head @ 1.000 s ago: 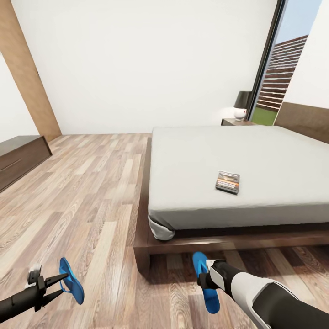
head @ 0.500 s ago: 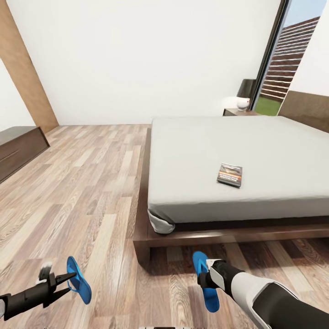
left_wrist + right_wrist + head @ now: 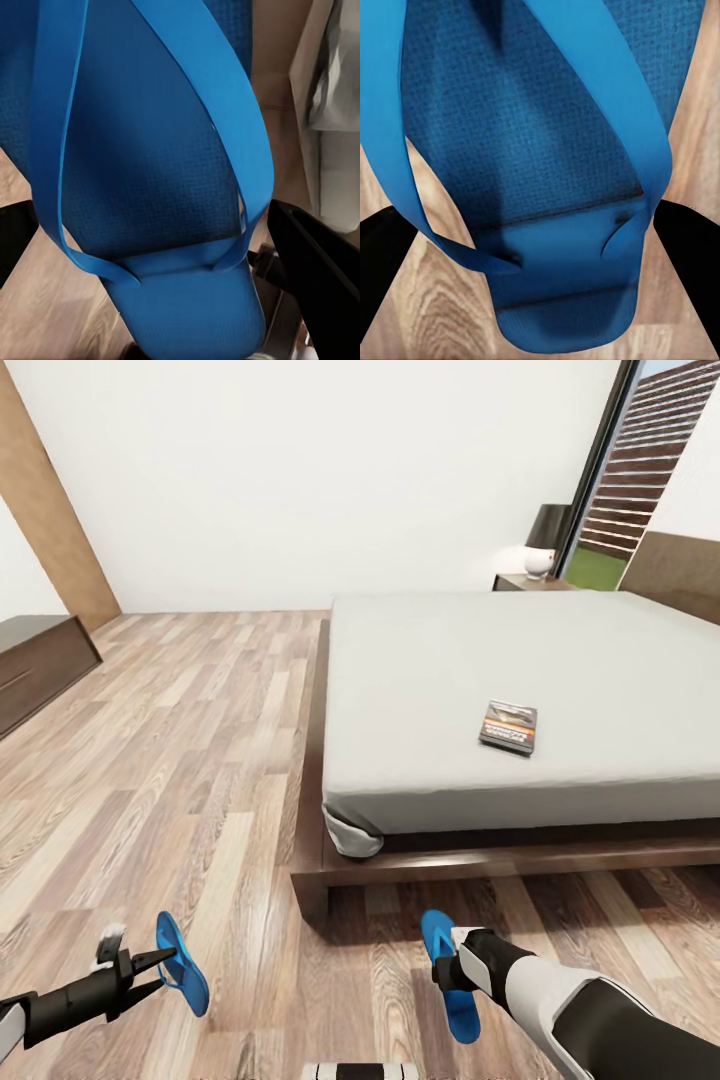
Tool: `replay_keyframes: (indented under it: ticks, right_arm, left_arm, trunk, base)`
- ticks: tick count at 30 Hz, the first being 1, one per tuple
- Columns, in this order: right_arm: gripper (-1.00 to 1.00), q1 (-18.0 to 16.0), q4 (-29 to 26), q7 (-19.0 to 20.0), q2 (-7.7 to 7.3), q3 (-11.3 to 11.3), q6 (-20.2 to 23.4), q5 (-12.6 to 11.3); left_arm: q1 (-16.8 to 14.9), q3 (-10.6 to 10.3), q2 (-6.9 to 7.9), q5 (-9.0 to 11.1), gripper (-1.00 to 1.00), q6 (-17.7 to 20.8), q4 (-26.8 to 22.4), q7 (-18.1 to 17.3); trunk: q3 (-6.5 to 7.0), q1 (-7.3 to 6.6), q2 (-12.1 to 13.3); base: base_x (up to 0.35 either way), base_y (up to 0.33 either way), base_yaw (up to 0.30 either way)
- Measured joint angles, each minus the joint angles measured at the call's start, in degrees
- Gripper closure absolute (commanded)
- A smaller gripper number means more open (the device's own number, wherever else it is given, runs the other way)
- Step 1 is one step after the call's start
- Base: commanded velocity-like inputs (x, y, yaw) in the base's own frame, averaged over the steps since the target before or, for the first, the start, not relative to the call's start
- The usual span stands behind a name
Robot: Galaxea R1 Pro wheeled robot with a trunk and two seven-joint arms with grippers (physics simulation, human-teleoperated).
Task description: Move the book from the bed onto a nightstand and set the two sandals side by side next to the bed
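Two sandals visible, head view: left gripper (image 3: 168, 964) clamps left sandal (image 3: 183, 962); right gripper (image 3: 447, 967) clamps right sandal (image 3: 447, 970), near bed (image 3: 520, 690); book (image 3: 508, 727) on mattress. Wrist views: fingers flank each sandal's (image 3: 150, 180) straps.

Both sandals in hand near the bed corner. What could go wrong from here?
1. Each sandal is pinched only around its middle: the left sandal by the left gripper, the right sandal by the right gripper. Either might swing or slip when lowered.
2. The sandals are far apart, so side-by-side placement needs the arms brought together; misalignment is likely.
3. The bed frame's corner sits close ahead; a sandal could clip it.
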Motion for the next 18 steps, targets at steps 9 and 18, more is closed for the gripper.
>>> replay_keyframes:
  ticks: [9, 18]
  right_arm:
    - [1.0, 0.0, 0.0, 0.0, -0.08, -0.2, 0.0, -0.3]
    - [1.0, 0.0, 0.0, 0.0, -0.16, -0.1, 0.0, -0.4]
  left_arm:
    - [0.0, 0.0, -0.06, 0.3, 1.0, -0.1, -0.4, -1.2]
    - [0.0, -0.2, 0.22, 0.4, 1.0, -0.6, -0.5, -9.7]
  trunk:
    - [-1.99, 0.23, -0.1]
    - [-3.99, 0.46, -0.2]
  base:
    - [0.0, 0.0, 0.0]
    - [0.0, 0.0, 0.0]
